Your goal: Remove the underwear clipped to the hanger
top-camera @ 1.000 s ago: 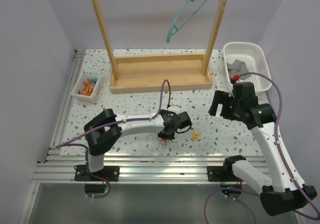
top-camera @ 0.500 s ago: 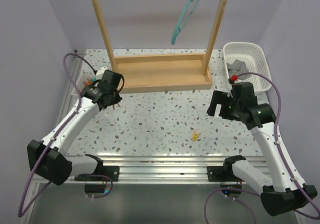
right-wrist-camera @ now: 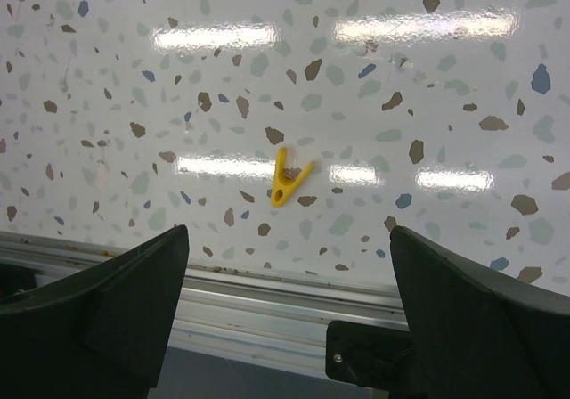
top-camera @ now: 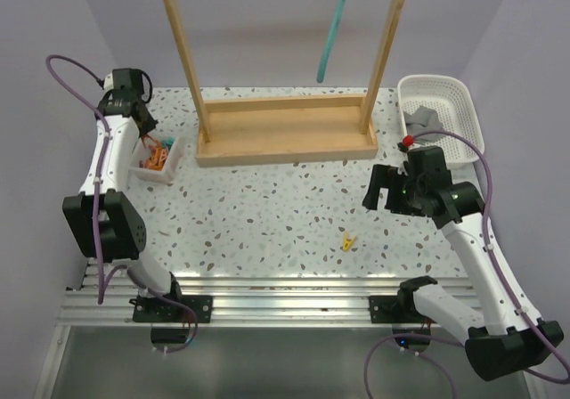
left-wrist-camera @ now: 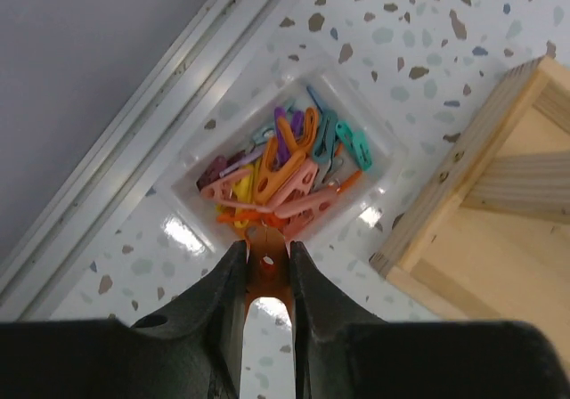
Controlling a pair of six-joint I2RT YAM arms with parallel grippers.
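Underwear, soft grey fabric (top-camera: 421, 117), sits in the white plastic basket (top-camera: 434, 79), off the thin teal hanger (top-camera: 328, 52). Left gripper (left-wrist-camera: 265, 252) pinches an orange clothespin (left-wrist-camera: 264, 272) over the clear peg tray (left-wrist-camera: 381, 160), seemingly to drop it; right gripper (right-wrist-camera: 287, 239) hangs spread wide.

Left arm: extended far left, gripper (left-wrist-camera: 265, 249) pinching an orange clip (left-wrist-camera: 264, 239). Right arm: bent, gripper (right-wrist-camera: 289, 234) spread wide, empty.

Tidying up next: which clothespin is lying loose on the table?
The yellow clothespin; the rest fill the clear bin, an orange one between the left fingers.
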